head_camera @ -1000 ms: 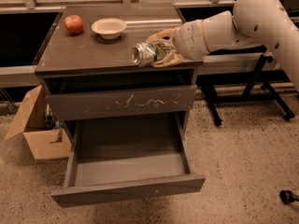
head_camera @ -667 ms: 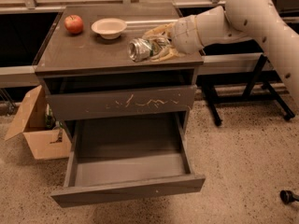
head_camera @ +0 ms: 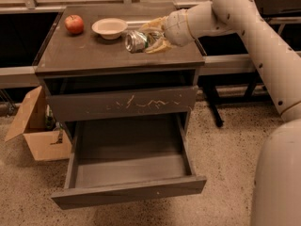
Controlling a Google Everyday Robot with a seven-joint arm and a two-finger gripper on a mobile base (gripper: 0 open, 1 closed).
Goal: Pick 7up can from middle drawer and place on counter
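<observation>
The 7up can point(head_camera: 136, 41), silvery and dented with a bit of green, lies on its side between the fingers of my gripper point(head_camera: 151, 36). The gripper is shut on it, a little above the counter point(head_camera: 89, 56), right of centre. I cannot tell whether the can touches the top. The arm reaches in from the upper right. The middle drawer point(head_camera: 129, 191) is pulled open below, and its grey floor holds nothing.
A red apple point(head_camera: 74, 24) and a pale bowl point(head_camera: 109, 28) sit at the back of the counter, the bowl just left of the can. A shut drawer front with pale scratches point(head_camera: 124, 103) is above the open drawer. A cardboard box point(head_camera: 38, 131) stands at the left.
The gripper has carried the can a little left and farther in over the counter, closer to the bowl. The drawer, apple and bowl have not moved.
</observation>
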